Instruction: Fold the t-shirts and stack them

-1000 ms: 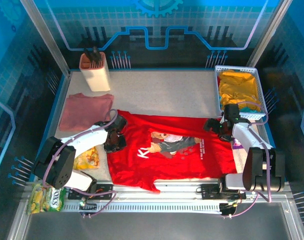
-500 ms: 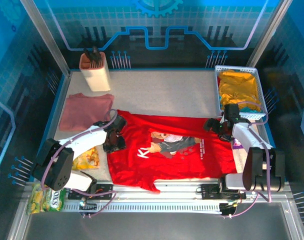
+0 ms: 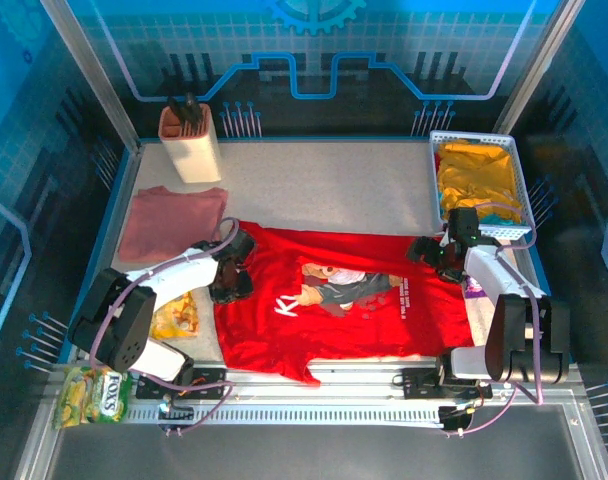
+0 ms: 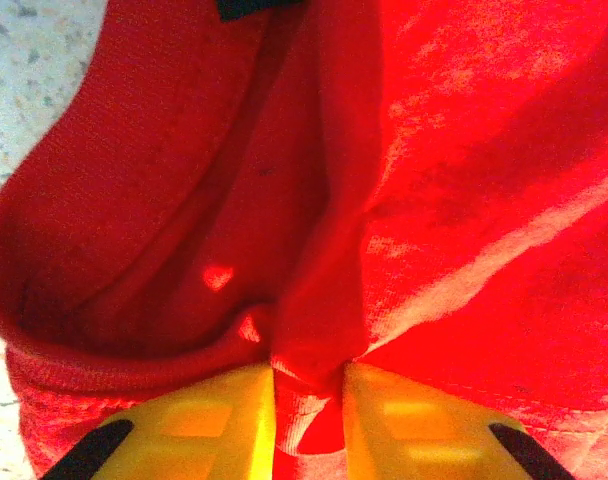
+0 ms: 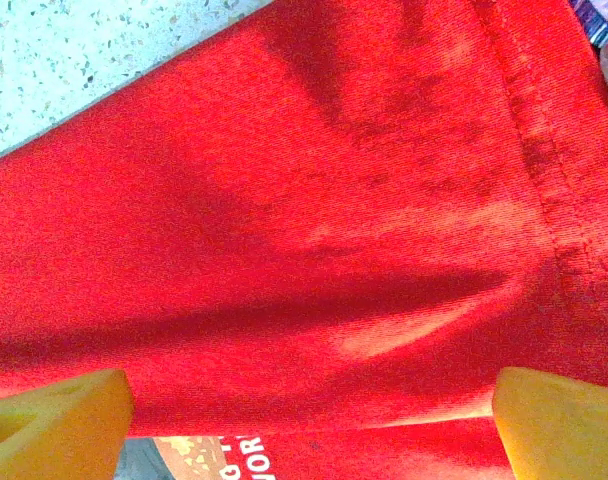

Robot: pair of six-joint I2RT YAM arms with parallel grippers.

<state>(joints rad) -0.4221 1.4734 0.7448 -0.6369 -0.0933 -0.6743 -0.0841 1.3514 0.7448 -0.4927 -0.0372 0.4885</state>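
Observation:
The red t-shirt (image 3: 334,300) lies spread print-up across the middle of the table. My left gripper (image 3: 227,283) is at its left edge. In the left wrist view the yellow fingers (image 4: 214,420) pinch a raised fold of the red t-shirt (image 4: 434,180), with the left gripper (image 4: 309,385) part open around it. My right gripper (image 3: 431,255) hovers low over the shirt's right end. In the right wrist view this gripper (image 5: 309,400) stands wide open above flat red cloth (image 5: 284,200). The dusty-pink t-shirt (image 3: 171,222) lies folded at the far left.
A white basket (image 3: 474,136) holding yellow cloth stands at the back right. A white holder (image 3: 189,140) with dark tools is at the back left. A yellow snack packet (image 3: 174,318) lies by the left arm, and a green packet (image 3: 89,390) lies at the near left corner.
My left arm has shifted slightly at the red shirt's left edge, and its jaws have opened slightly around a fold. The right arm has not moved.

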